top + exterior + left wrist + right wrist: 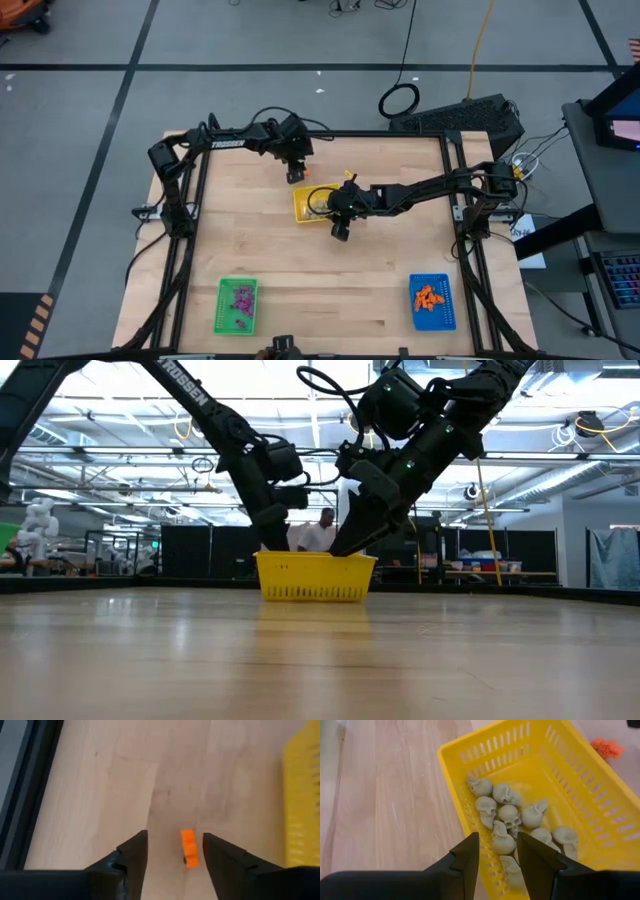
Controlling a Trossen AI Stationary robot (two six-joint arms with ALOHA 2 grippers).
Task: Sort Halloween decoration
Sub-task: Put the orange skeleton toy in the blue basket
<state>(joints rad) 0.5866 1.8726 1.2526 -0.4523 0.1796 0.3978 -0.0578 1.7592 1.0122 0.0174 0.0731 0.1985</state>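
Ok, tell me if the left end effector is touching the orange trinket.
Apart. The left wrist view shows the orange trinket lying on the table below the left end effector's open fingers, with bare wood visible on both sides.

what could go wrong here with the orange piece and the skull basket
The left gripper stands open above the orange trinket, which lies nearer one finger, so closing could nudge it aside rather than pinch it.
The right gripper hovers over tightly packed pale skulls in the yellow basket; it might lift two together or snag the slotted wall.
Both arms work near the basket and may bump each other.
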